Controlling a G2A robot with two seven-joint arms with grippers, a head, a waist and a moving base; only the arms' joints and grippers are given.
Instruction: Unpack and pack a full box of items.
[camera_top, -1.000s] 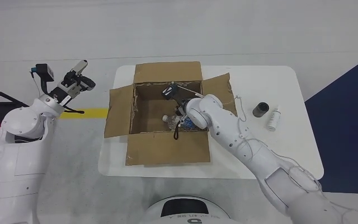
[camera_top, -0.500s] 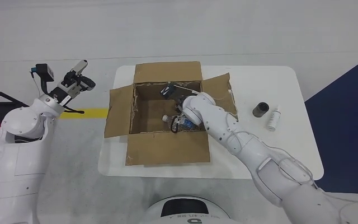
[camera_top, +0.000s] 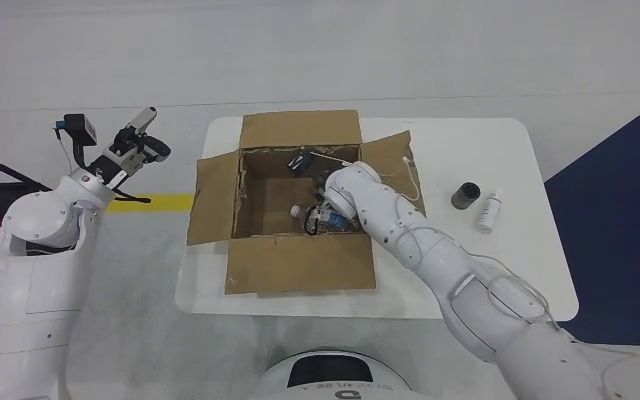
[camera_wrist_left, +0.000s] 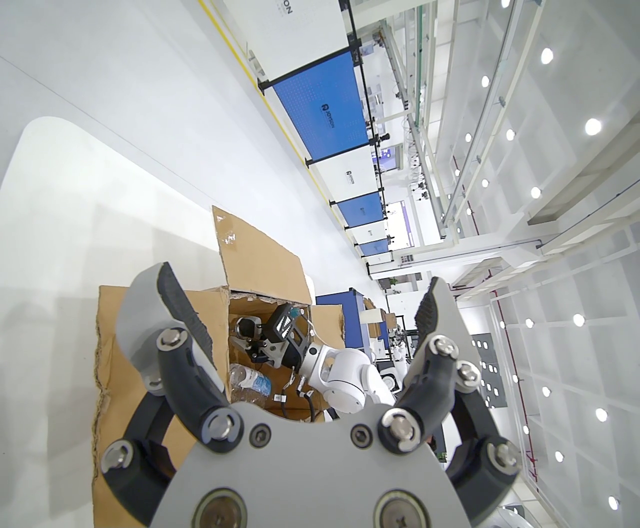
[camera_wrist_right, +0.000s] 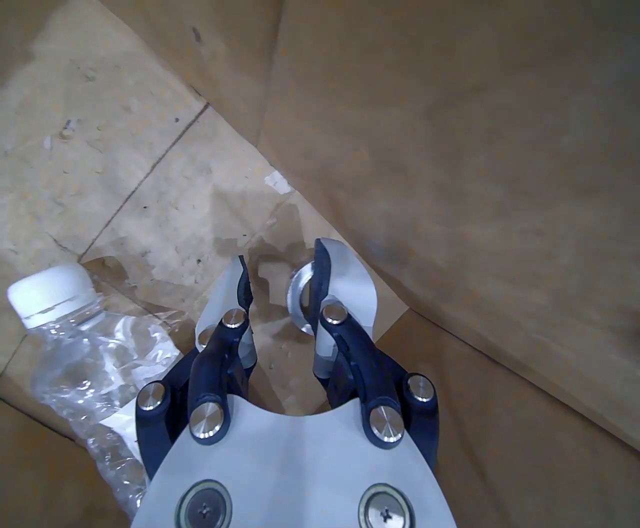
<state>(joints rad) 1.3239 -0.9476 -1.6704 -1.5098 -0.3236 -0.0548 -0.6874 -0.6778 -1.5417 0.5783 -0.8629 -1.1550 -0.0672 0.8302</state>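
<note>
An open cardboard box (camera_top: 262, 262) stands on the white table (camera_top: 470, 270) with its flaps spread. My right arm goes down into it near the far right corner. My right gripper (camera_wrist_right: 280, 280) is low over the box floor and open by a narrow gap. A small silver round piece (camera_wrist_right: 299, 300) lies on the floor just inside one fingertip. A crumpled clear bottle (camera_wrist_right: 85, 340) with a white cap lies beside the gripper, and it also shows as the bottle (camera_top: 303, 212) from above. My left gripper (camera_wrist_left: 300, 310) hangs open and empty off the table's left side.
A dark cylinder (camera_top: 466, 195) and a small white bottle (camera_top: 488, 213) stand on the table right of the box. The box walls close in around my right gripper. A yellow floor line (camera_top: 160, 202) runs left of the table.
My right arm has pushed deeper into the box, its elbow shifting left towards the far wall. The left arm has not moved.
</note>
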